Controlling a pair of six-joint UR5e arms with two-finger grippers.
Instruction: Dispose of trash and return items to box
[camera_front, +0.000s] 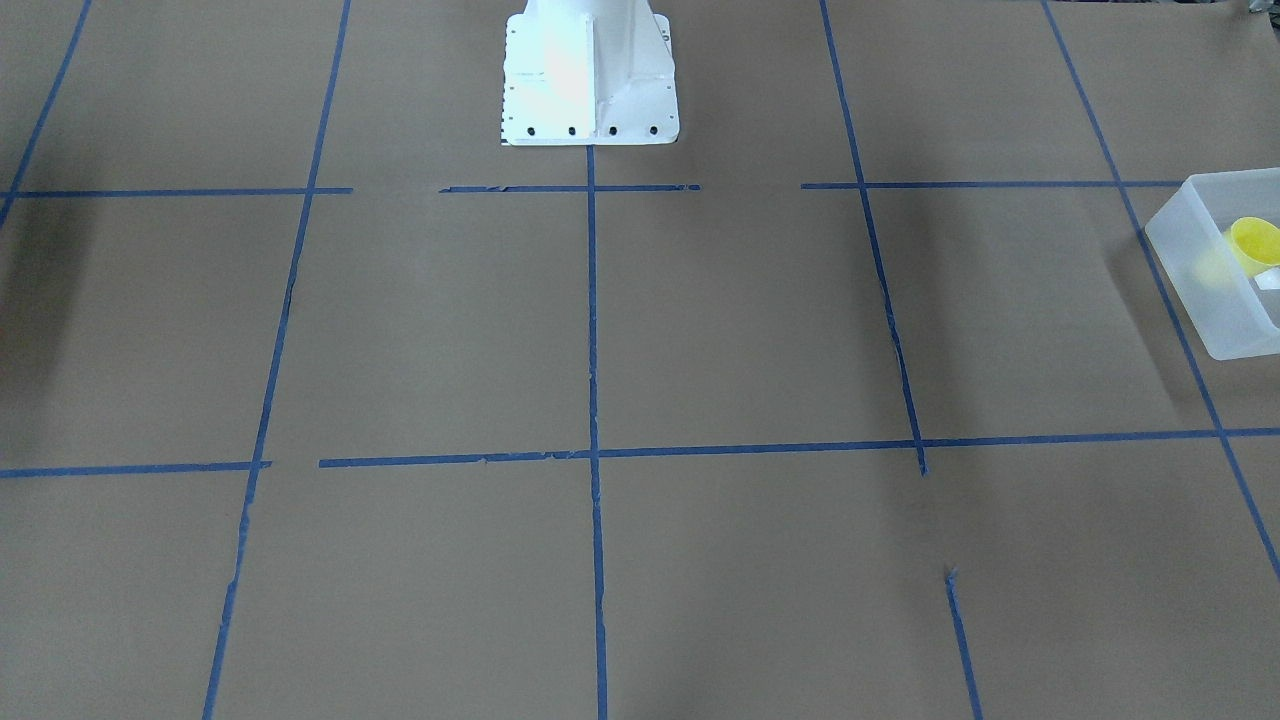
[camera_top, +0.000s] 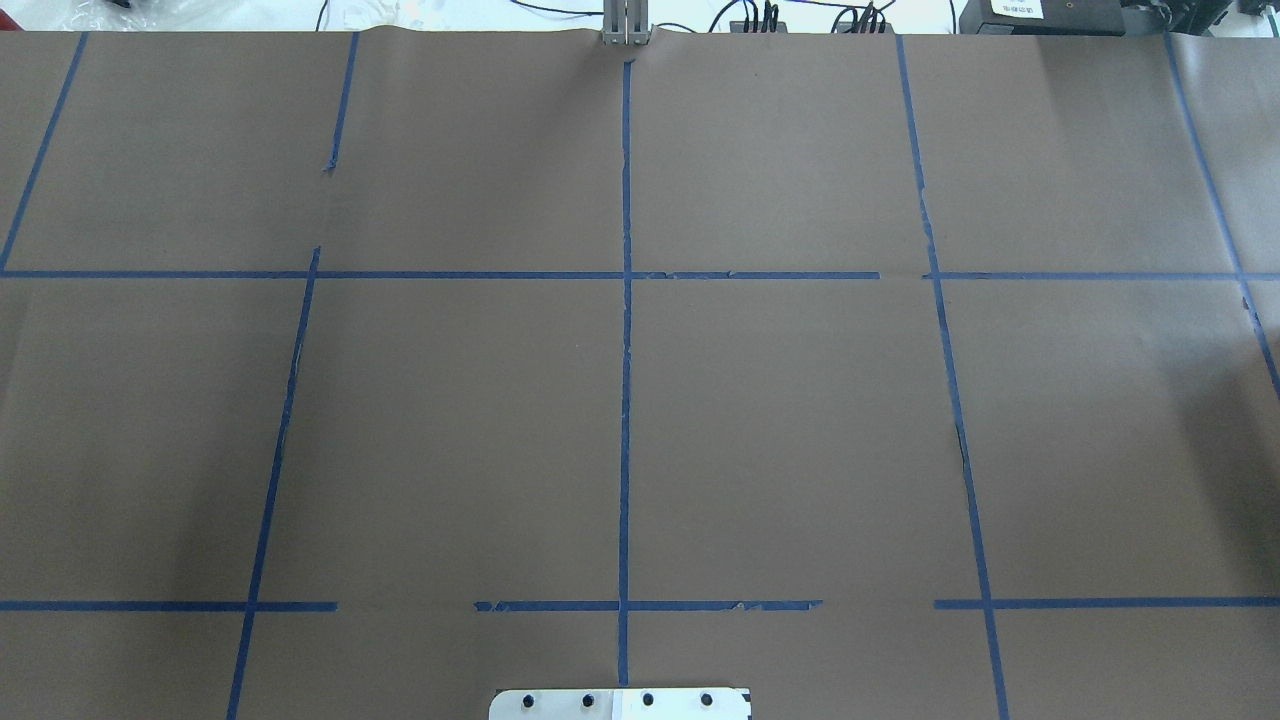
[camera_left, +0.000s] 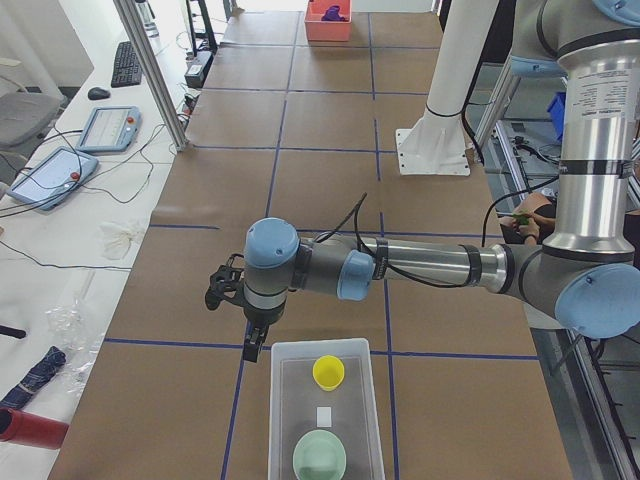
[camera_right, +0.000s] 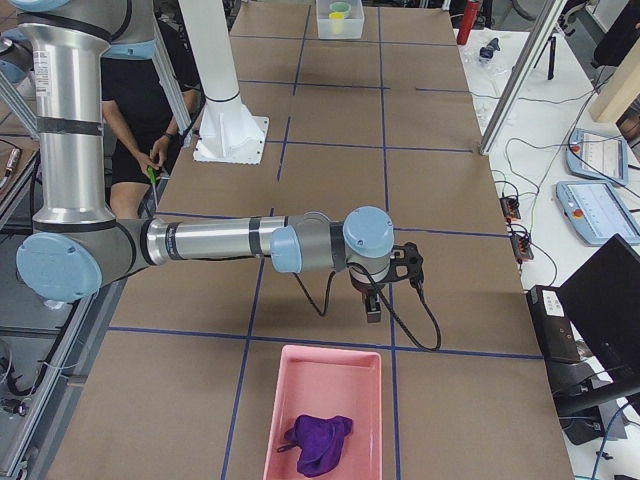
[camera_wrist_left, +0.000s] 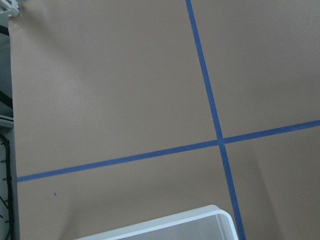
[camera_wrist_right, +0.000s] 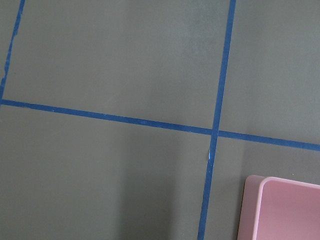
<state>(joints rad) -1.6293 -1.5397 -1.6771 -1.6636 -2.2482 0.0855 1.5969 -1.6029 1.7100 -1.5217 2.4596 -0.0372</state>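
The translucent white box (camera_left: 282, 420) stands at the table's left end, seen near in the exterior left view. In it are the yellow cup (camera_left: 328, 372), the mint-green bowl (camera_left: 320, 457) and a small white piece (camera_left: 323, 416). The box (camera_front: 1200, 290) and cup (camera_front: 1255, 243) also show at the right edge of the front-facing view. The box's corner (camera_wrist_left: 165, 230) shows in the left wrist view. My left gripper (camera_left: 254, 348) hangs just beyond the box's far left corner; I cannot tell its state. My right gripper (camera_right: 373, 308) hangs just beyond a pink tray (camera_right: 325, 400); I cannot tell its state.
The pink tray holds a crumpled purple thing (camera_right: 318, 440), and its corner (camera_wrist_right: 280, 210) shows in the right wrist view. The white robot base (camera_front: 590, 80) stands at the table's middle edge. A person (camera_right: 140, 130) sits behind the robot. Blue tape lines cross the brown table.
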